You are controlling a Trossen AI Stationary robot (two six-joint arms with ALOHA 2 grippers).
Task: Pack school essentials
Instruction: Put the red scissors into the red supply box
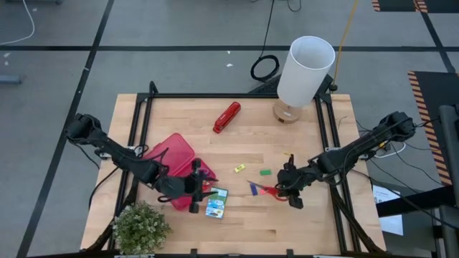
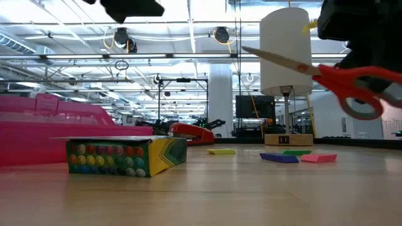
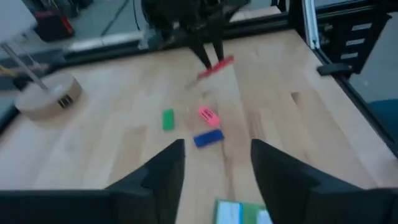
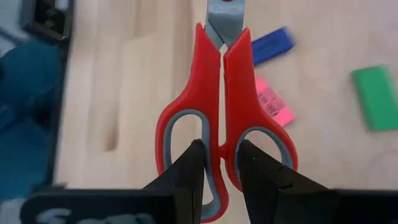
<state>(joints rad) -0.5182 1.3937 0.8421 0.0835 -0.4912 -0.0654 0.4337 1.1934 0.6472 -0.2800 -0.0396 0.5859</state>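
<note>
Evidently the pink case (image 1: 174, 161) lies open at the table's (image 1: 308, 222) near left, and that is where the scissors (image 4: 225, 112) must go. The left gripper (image 1: 193, 195), fingers spread and empty, hovers just right of the case by the crayon box (image 1: 216, 203). The right gripper (image 1: 294, 199) pinches the scissors between their handle loops (lifted off the wood), blades pointing left toward the case, erasers (image 2: 280, 157) below.
</note>
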